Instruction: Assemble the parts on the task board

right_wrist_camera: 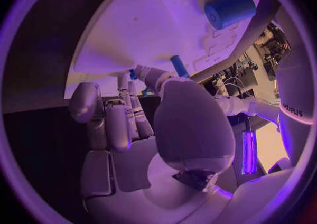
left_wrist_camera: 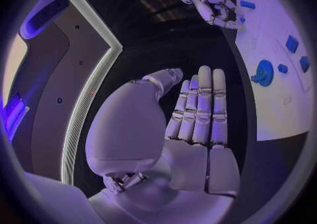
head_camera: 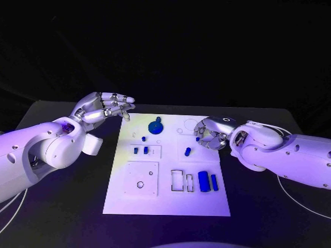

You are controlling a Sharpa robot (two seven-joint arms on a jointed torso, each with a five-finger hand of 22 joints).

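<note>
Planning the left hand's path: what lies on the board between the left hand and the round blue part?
In the head view, only bare white task board separates the left hand from the round blue part.

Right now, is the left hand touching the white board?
Apart. In the left wrist view the left hand has its fingers straight and bare, with dark table showing between them and the white board.

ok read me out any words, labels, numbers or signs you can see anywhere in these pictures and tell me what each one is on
"SHARPA", partly readable, small letters on a white arm at the edge of the right wrist view.
The task board bears outlines and holes, with no readable words or numbers.
The blue parts show no markings.
The left hand and right hand show no readable labels.
</note>
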